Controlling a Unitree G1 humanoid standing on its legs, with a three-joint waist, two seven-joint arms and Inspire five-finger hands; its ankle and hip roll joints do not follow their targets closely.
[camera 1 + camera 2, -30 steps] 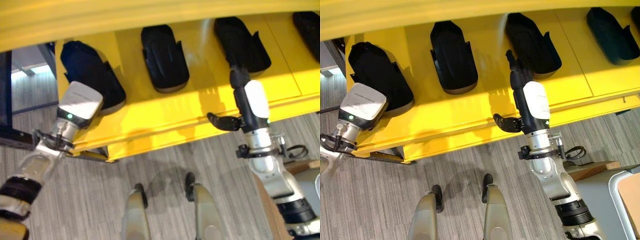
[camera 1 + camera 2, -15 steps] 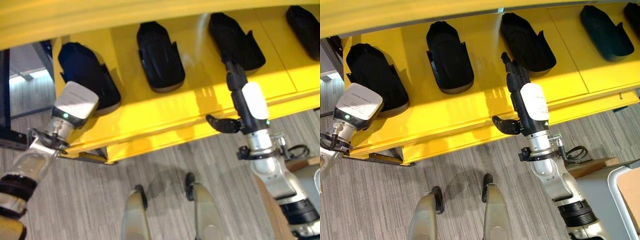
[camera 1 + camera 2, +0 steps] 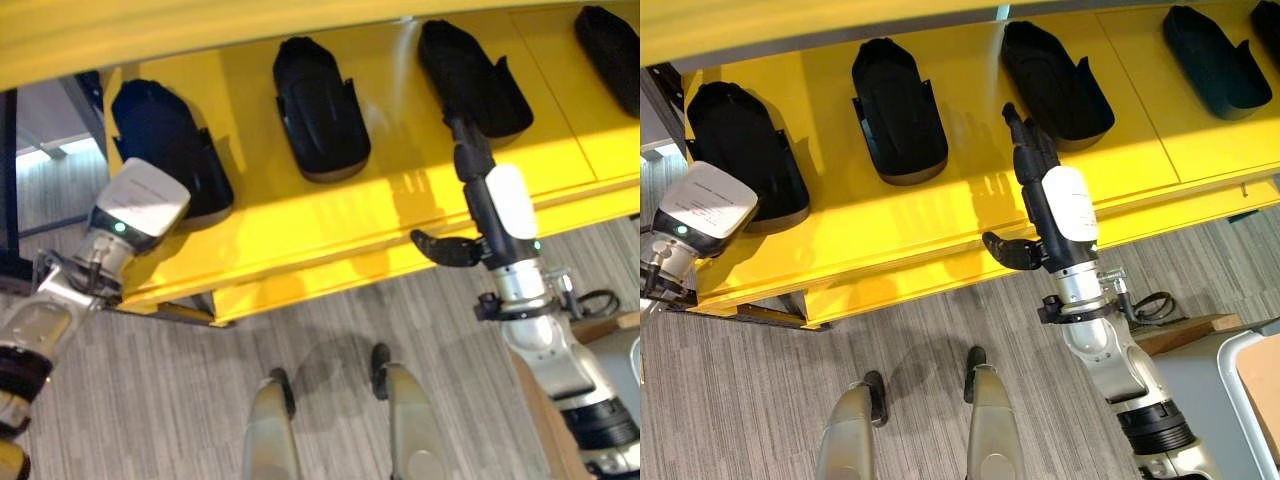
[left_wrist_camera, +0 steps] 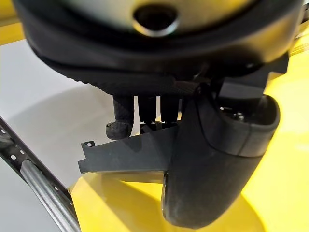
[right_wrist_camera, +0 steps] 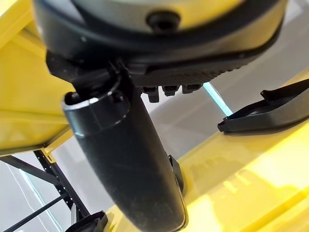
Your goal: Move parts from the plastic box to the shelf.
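Several black moulded parts lie in a row on the yellow shelf [image 3: 330, 225]: a leftmost part [image 3: 165, 140], a second part [image 3: 318, 105], a third part [image 3: 472, 75] and another part [image 3: 610, 40] at the far right. My left hand [image 3: 140, 205] sits at the shelf's front left corner, just below the leftmost part. In the left wrist view its fingers [image 4: 145, 108] are closed on that part's edge [image 4: 125, 157], gripping it. My right hand [image 3: 510, 205] is open, fingers pointing up at the third part and thumb [image 3: 440, 248] out to the side. It holds nothing.
An upper yellow board [image 3: 200, 40] overhangs the shelf. A dark metal frame [image 3: 10, 180] stands left of the shelf. Grey plank floor [image 3: 330, 320] lies below the shelf's front edge. A brown board [image 3: 605, 330] and a pale bin corner [image 3: 1250, 385] sit at the lower right.
My left hand has shifted slightly to the left, still at the leftmost part, which stays on the shelf. My right hand has barely moved. The view shifted slightly.
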